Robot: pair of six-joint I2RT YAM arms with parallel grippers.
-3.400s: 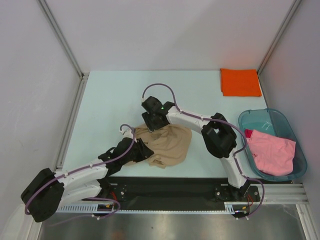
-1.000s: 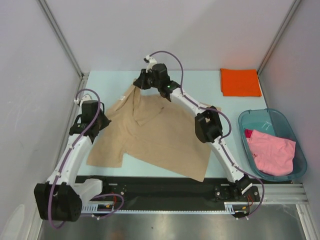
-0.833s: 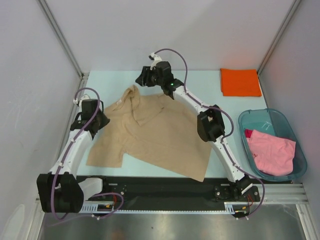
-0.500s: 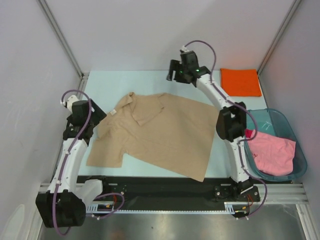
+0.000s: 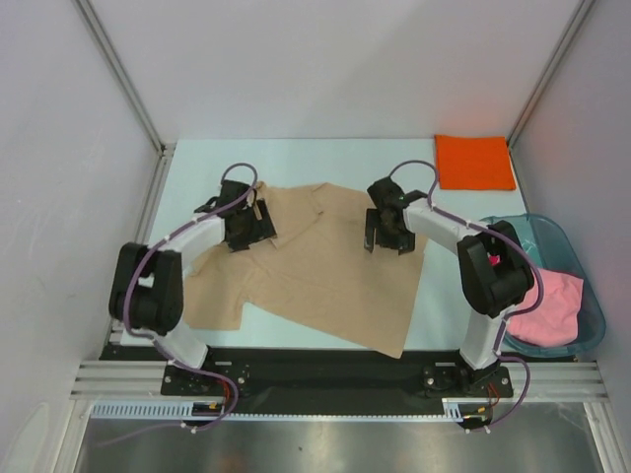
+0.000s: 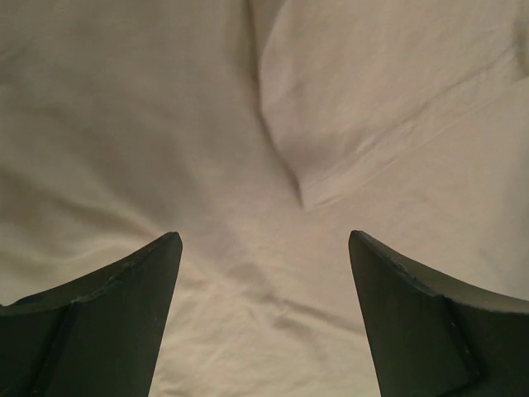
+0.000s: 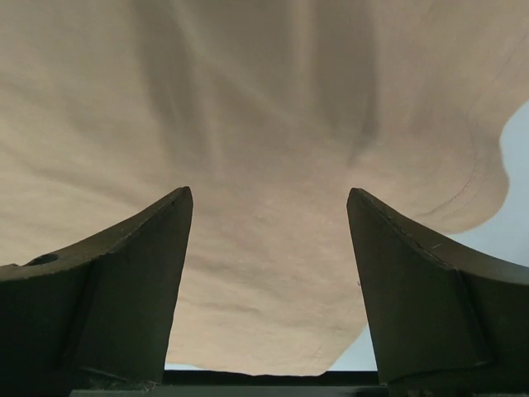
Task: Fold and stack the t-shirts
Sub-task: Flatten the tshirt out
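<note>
Both arms have swung inward since half a second ago, when the left one reached toward the table's left edge and the right one toward the far edge. The left gripper (image 5: pixel 252 223) now hangs over the upper left part of the tan t-shirt (image 5: pixel 325 276), near its collar. The right gripper (image 5: pixel 385 235) hangs over the shirt's right side.

The tan t-shirt lies spread open on the pale blue table (image 5: pixel 197 168), as before, and its lower right corner reaches the near edge.

From the left wrist, the left gripper (image 6: pixel 263 240) has its two dark fingers spread wide with nothing between them. Tan cloth (image 6: pixel 248 99) fills the view below, and a hemmed fold comes to a point between the fingers.

From the right wrist, the right gripper (image 7: pixel 269 192) is likewise spread and holds nothing. Smooth tan cloth (image 7: pixel 248 99) lies beneath it, with bare table (image 7: pixel 517 215) showing at the right.

The orange t-shirt (image 5: pixel 474 163) sits folded in the far right corner. The pink t-shirt (image 5: pixel 557 301) lies crumpled in the teal tub (image 5: pixel 537 219) at the right.
</note>
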